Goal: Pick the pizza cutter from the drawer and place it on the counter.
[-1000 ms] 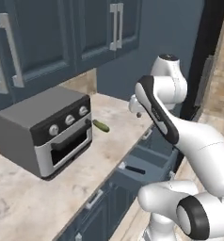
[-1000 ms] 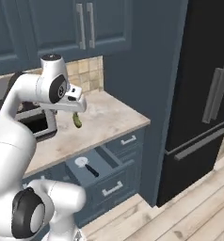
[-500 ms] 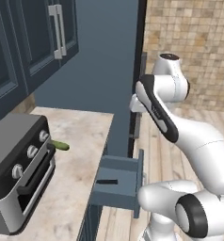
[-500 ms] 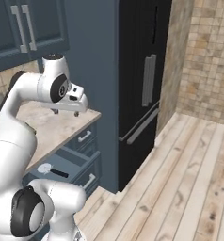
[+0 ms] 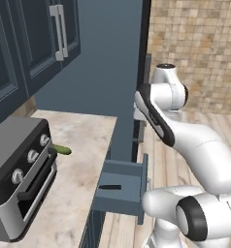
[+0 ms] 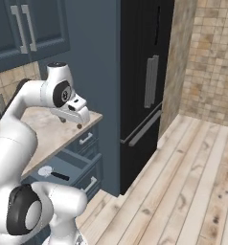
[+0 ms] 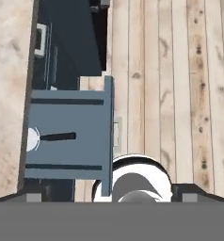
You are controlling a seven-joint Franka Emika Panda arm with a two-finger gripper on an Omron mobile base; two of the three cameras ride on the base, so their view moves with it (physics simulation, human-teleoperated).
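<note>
The shallow slate-blue box drawer (image 5: 120, 188) stands pulled out from the blue cabinet run, directly in front of the robot's base. Inside it lies the small pizza cutter with pale round wheel and thin black handle (image 7: 50, 138), flat on the drawer floor. In the hand view its wheel sits partly under the counter's edge, and the handle points toward the drawer's front panel. The right base view shows the same tool (image 6: 52, 173) in the open drawer, wheel toward the cabinet.

Above the drawer, the two-finger gripper (image 6: 72, 121) hangs out past the counter's edge, near the drawer's front, well above the cutter and touching nothing. Its dark fingertips are small at this angle; whether they are spread or closed cannot be told. Nothing is seen held between them.

The broad beige-cream marbled stone counter (image 5: 83, 160) carries a grey and silver toaster oven with light knobs (image 5: 18, 174) at its near left, with a green elongated vegetable (image 5: 62, 149) just beside the oven's far corner.

Farther off stand a tall black refrigerator (image 6: 144, 86), a light wooden plank floor (image 6: 183, 182) and a tan mosaic-tiled wall (image 6: 214, 62).
</note>
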